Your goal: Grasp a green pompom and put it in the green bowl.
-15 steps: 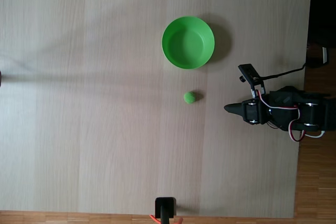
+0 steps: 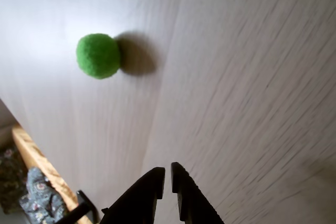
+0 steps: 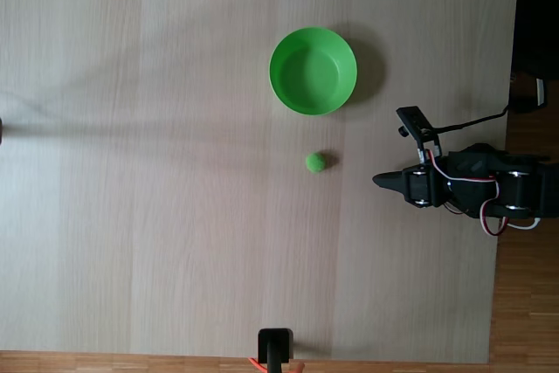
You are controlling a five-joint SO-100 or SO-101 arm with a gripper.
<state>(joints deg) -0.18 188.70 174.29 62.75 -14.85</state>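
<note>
Pompom (image 3: pixel 315 162), small, fuzzy and probably light and squashy, lies alone on the bench (image 3: pixel 175 172) just below the green bowl (image 3: pixel 336 102) in the fixed view, left of the closed, empty gripper (image 2: pixel 165 178), best pinched across its middle.

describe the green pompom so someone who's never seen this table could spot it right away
In the fixed view, find the pale wooden table, then the green bowl on it. Just below the bowl, apart from it, lies the green pompom. It has the same bright green but is fuzzy, solid and far smaller.
</note>
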